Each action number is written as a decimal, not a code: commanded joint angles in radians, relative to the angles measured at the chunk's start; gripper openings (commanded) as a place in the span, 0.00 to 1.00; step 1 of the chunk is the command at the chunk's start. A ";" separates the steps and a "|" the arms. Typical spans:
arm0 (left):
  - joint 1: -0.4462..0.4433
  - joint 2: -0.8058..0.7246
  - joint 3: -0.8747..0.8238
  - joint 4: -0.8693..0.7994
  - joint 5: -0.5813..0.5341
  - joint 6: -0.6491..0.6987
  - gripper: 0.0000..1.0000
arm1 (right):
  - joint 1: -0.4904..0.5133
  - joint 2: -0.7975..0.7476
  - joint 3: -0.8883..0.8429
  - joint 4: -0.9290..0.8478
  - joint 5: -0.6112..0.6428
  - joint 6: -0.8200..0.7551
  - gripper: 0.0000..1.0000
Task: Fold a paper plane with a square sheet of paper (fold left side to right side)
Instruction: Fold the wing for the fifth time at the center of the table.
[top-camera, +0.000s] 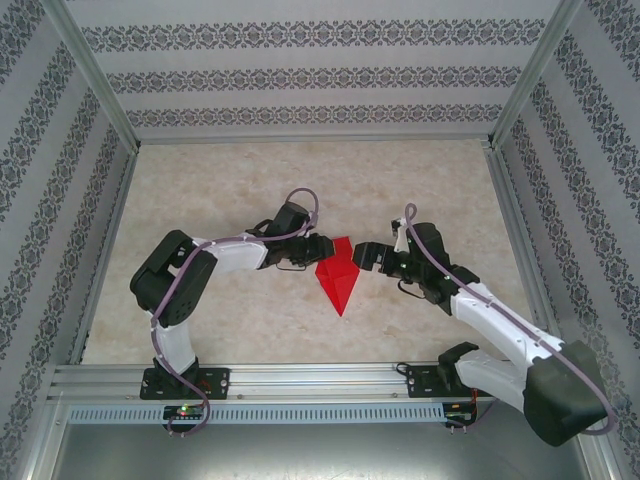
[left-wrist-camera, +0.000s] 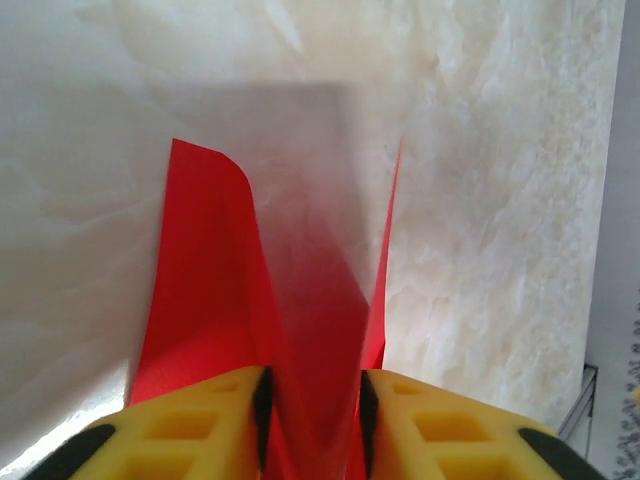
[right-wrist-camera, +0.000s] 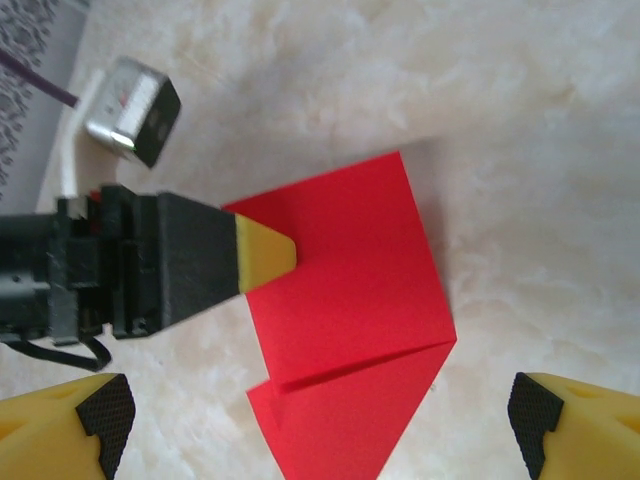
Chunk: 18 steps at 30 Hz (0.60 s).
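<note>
The red sheet of paper lies mid-table, folded into a wedge whose point faces the near edge. In the right wrist view the sheet shows a diagonal crease across its lower half. My left gripper comes in from the left at the sheet's upper left edge. The left wrist view has a raised flap of the red paper running between the yellow fingers, and my left gripper is closing on it. My right gripper hovers just right of the sheet, open, its fingers wide on either side of the paper.
The table top is pale marble-patterned. An aluminium rail runs along the near edge by the arm bases. Patterned walls with metal posts close in the left, right and back. Bare table lies beyond the sheet.
</note>
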<state>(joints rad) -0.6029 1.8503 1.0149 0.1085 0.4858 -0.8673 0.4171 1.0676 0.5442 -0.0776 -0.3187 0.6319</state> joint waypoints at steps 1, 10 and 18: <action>-0.001 -0.006 0.029 0.056 0.014 0.042 0.20 | -0.025 0.059 0.047 -0.010 -0.071 -0.027 0.96; 0.086 -0.087 -0.118 0.212 0.129 0.115 0.00 | -0.171 0.289 0.078 0.218 -0.417 -0.054 0.85; 0.147 -0.095 -0.205 0.383 0.305 0.127 0.00 | -0.178 0.554 0.175 0.347 -0.596 -0.110 0.72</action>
<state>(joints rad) -0.4683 1.7809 0.8253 0.3729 0.6979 -0.7818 0.2440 1.5589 0.6823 0.1581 -0.7918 0.5491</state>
